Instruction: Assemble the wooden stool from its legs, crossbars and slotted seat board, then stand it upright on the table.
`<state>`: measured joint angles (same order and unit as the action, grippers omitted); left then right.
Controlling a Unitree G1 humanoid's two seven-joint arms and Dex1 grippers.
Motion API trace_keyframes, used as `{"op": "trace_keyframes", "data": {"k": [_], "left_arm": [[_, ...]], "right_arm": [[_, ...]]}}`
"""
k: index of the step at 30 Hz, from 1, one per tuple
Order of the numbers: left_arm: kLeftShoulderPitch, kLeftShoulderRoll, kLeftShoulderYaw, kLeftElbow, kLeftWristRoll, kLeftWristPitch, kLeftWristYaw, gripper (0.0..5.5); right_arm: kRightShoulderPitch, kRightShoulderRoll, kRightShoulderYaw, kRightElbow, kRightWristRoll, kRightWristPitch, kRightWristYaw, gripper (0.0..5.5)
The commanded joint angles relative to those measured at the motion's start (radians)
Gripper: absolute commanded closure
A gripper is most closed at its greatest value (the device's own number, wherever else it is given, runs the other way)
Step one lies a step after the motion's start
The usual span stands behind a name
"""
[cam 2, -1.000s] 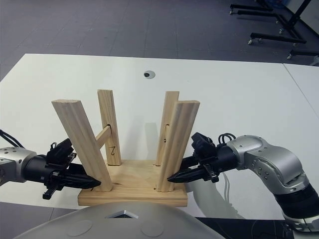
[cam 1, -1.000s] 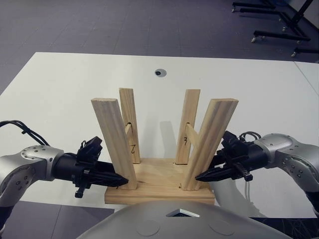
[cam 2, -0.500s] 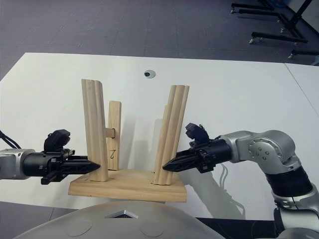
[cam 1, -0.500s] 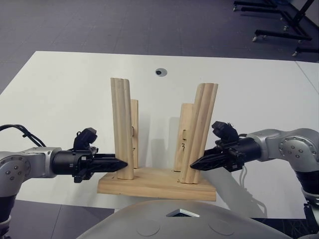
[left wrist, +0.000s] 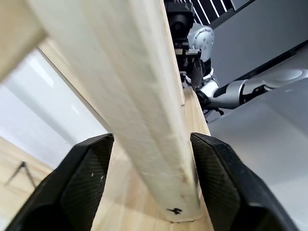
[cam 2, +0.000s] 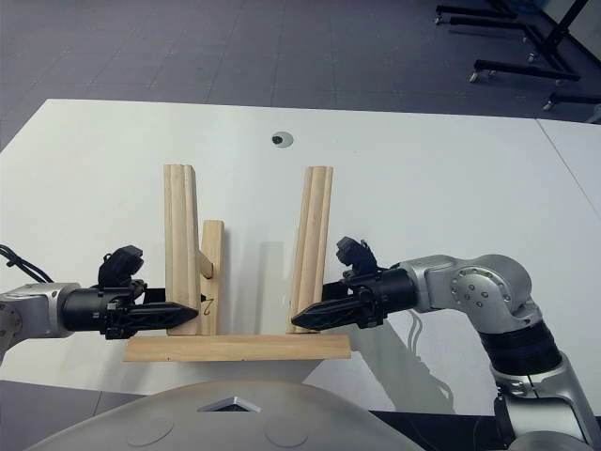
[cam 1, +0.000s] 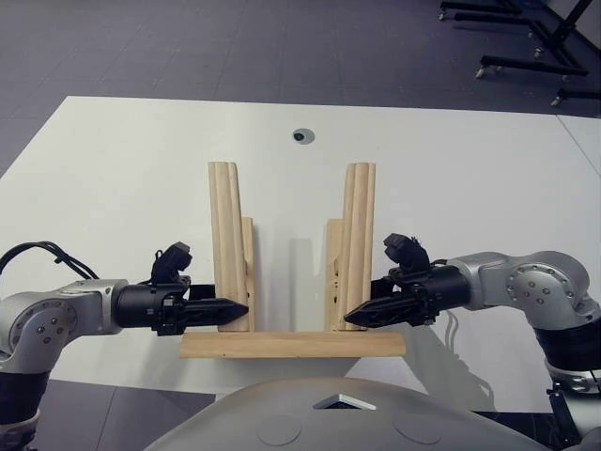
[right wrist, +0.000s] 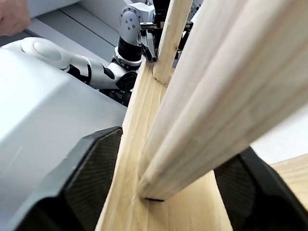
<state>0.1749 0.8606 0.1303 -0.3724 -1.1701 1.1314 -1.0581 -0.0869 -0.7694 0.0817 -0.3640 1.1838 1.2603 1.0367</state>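
stool [cam 1: 336,272] tipped with legs pointing away; left gripper [cam 1: 239,308] clamps left leg [cam 1: 223,216], right gripper [cam 1: 352,317] clamps right leg [cam 1: 360,216], both low; stiff, light wood, joints probably loose, so turn evenly

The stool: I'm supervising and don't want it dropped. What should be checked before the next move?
1. Left gripper shut on near left leg: ok.
2. Right gripper shut on near right leg: ok.
3. Both gripped legs seated in seat board: ok.
4. Far legs seated: cannot tell, mostly hidden.
5. Standing upright on table: not ok, legs point away.
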Motion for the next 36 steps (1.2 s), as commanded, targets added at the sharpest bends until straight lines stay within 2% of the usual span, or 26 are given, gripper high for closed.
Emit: {"op": "trace_keyframes", "data": {"k": [1,4,7,11,15,20,26,31,36], "left_arm": [[-0.036,0.013,0.029,0.04,0.019,-0.017,-0.009,1.99],[-0.024,0.023,0.04,0.049,0.03,-0.02,-0.022,1.49],[0.016,0.044,0.071,0.038,0.046,-0.032,-0.052,1.01],[0.106,0.088,0.139,-0.022,0.111,-0.126,-0.144,0.43],[0.173,0.086,0.229,-0.021,0.239,-0.3,-0.183,0.37],[0.344,0.077,0.255,0.012,0.584,-0.733,-0.255,0.37],[0.581,0.064,0.144,-0.023,0.962,-1.152,-0.244,0.37],[0.585,-0.011,-0.014,-0.07,1.074,-1.191,-0.132,0.37],[0.512,-0.049,-0.072,-0.033,1.086,-1.207,-0.054,0.37]], "right_arm": [[0.049,0.007,-0.057,-0.018,0.018,-0.016,-0.04,1.63],[0.09,0.001,-0.109,-0.026,0.035,-0.028,-0.05,1.55],[0.145,-0.026,-0.211,-0.019,0.056,-0.069,-0.006,1.55],[0.219,-0.069,-0.316,-0.013,0.026,-0.139,0.071,1.55],[0.329,-0.126,-0.364,0.016,-0.123,-0.296,0.181,1.55],[0.48,-0.134,-0.335,0.097,-0.484,-0.742,0.304,1.55],[0.595,-0.072,-0.26,0.096,-0.704,-1.119,0.36,1.55],[0.577,-0.008,-0.159,0.127,-0.792,-1.267,0.331,1.55],[0.553,0.033,-0.086,0.15,-0.818,-1.309,0.298,1.55]]}}
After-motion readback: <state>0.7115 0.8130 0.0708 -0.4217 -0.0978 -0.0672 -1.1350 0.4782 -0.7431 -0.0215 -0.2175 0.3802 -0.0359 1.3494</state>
